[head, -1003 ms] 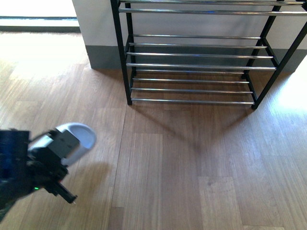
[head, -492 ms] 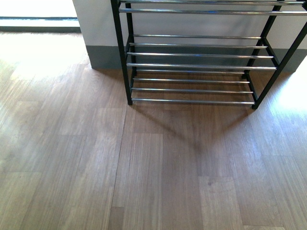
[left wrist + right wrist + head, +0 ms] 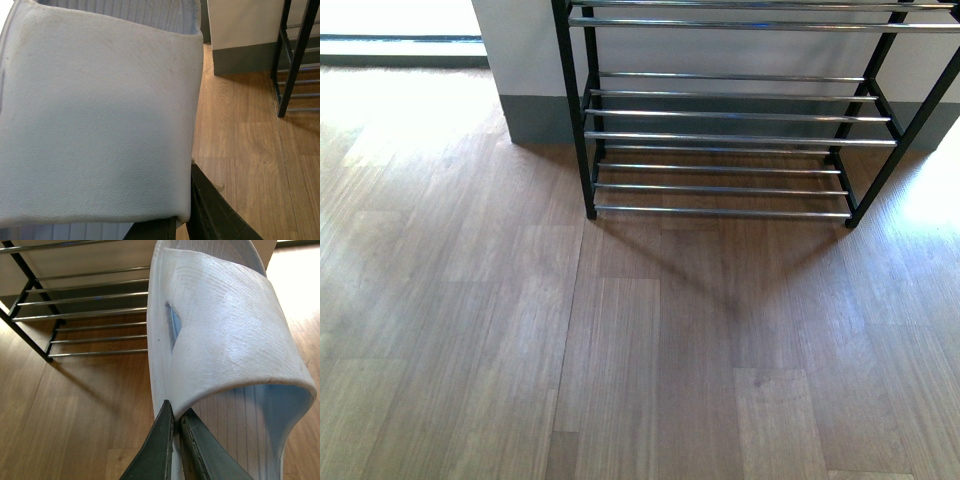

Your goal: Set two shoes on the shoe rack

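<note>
Right wrist view: the right gripper has its dark fingers pressed nearly together on the edge of a white moulded slide sandal with a broad textured strap; we see it held off the floor, sole ribs visible under the strap. Left wrist view: a second pale grey-white slide sandal with a pebbled strap fills most of the frame, and the left gripper has its dark fingers closed at the strap's lower corner, though the contact is partly cropped. In the front view we see neither arms nor sandals. Beyond, the brown wood-plank floor runs to the black metal-framed shoe rack with chrome rod shelves, which stands upright; no footwear lies on the tiers we can see. Both sandals are well apart from the rack. Behind it is a white wall with a grey skirting band.
</note>
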Robot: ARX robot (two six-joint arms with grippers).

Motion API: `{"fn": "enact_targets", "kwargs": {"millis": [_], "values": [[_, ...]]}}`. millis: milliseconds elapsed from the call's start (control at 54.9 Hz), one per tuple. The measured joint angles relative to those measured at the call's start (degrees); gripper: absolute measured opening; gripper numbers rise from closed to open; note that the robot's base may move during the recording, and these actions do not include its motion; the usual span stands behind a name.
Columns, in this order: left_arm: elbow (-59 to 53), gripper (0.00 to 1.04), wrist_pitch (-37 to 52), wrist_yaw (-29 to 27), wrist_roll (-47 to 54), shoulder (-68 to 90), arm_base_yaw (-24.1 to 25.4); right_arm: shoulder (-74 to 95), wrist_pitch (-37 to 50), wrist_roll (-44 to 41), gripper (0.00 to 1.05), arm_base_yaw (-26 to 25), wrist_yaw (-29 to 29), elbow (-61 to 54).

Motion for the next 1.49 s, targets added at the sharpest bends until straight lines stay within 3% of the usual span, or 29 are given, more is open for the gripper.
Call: {"fn": "enact_targets", "kwargs": {"millis": [1495], "values": [[-0.1, 0.02, 0.0, 0.0, -0.3, -0.1, -0.1, 0.0, -0.1, 0.0, 0.01, -0.1, 0.0, -0.1]]}}
